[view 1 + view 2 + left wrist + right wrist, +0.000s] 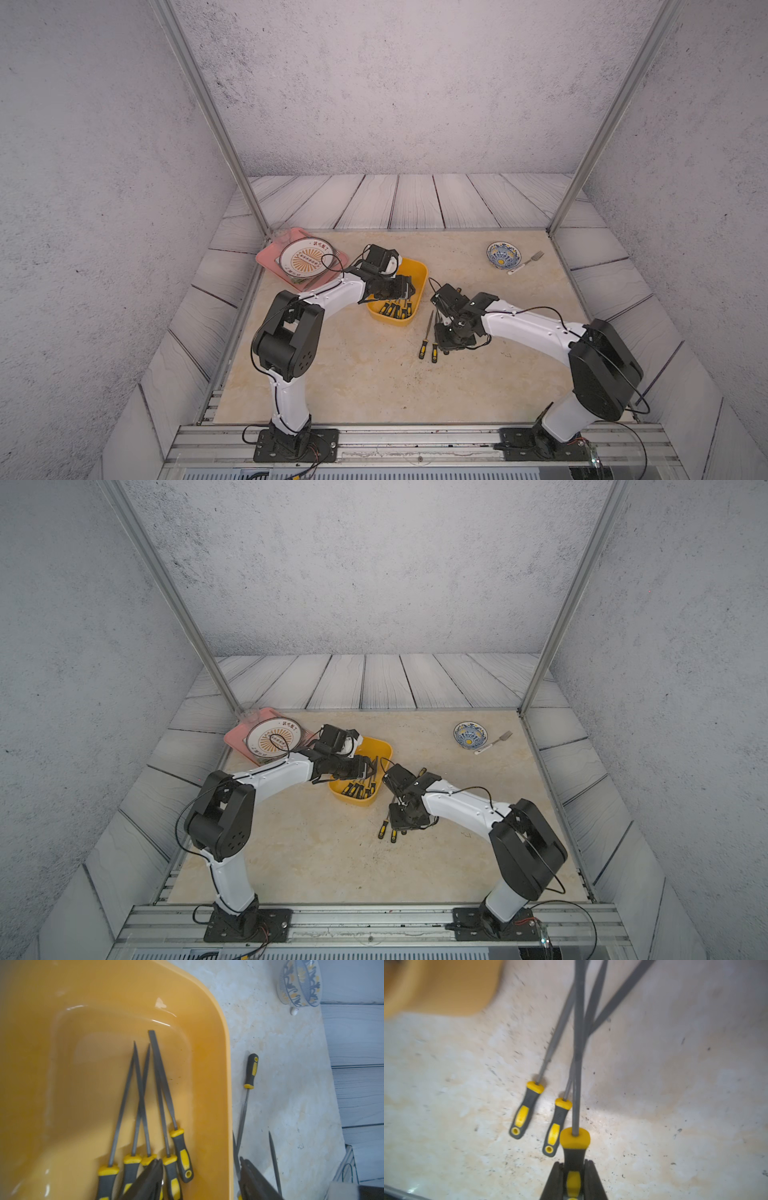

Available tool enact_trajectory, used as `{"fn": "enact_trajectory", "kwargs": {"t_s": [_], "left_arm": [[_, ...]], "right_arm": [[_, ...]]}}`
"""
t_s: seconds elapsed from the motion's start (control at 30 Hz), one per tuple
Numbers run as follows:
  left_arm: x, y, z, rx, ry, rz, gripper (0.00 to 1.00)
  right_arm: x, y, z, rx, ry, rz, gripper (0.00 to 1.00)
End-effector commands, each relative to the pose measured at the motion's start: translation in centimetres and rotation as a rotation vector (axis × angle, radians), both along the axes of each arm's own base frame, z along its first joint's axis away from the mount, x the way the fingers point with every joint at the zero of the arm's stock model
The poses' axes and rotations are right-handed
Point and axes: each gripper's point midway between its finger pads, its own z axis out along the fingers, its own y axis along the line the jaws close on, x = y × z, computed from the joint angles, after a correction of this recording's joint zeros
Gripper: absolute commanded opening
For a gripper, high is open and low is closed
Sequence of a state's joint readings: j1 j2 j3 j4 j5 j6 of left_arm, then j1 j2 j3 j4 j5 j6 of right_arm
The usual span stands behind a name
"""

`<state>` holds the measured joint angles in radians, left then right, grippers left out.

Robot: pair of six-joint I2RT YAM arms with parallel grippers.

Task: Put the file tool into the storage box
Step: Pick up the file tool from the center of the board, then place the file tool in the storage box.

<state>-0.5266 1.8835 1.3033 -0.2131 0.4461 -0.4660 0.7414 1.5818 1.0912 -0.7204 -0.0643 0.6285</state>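
Box (226,1076) holds five files (181,1154); three lie on bench (374,382)
Right fingers (558,1169) pinch a fourth file (574,1142); left fingers (148,1180) gape, empty.

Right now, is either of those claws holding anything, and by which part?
The right gripper is shut on a file by its handle. The left gripper is open over the storage box, holding nothing.

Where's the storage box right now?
In both top views, the yellow storage box sits mid-table under the left end effector, between the pink tray and the loose files.
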Motion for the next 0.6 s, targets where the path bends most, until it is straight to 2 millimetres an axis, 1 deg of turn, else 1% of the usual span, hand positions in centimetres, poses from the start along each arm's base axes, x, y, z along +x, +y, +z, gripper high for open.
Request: {"fn": "enact_trajectory", "kwargs": {"t_s": [0.0,0.13,0.33,0.5,0.57], "left_arm": [[-1.1,-2.2,3.0,-0.132,-0.031,-0.077,0.67],[-2.0,-3.8,4.1,-0.249,-0.012,-0.13,0.69],[-2.7,-5.2,5.5,-0.384,0.008,-0.177,0.7],[-2.8,-5.9,4.7,-0.44,0.067,-0.175,0.7],[-2.8,-6.0,4.5,-0.448,0.082,-0.176,0.66]], "right_arm": [[0.7,1.5,2.2,0.107,-0.021,0.024,0.01],[1.6,2.7,3.2,0.188,-0.019,0.029,0.01],[3.6,3.7,4.9,0.228,-0.047,0.043,0.01],[5.0,4.5,6.2,0.246,-0.072,0.056,0.02],[5.4,4.7,6.5,0.247,-0.078,0.056,0.02]]}}
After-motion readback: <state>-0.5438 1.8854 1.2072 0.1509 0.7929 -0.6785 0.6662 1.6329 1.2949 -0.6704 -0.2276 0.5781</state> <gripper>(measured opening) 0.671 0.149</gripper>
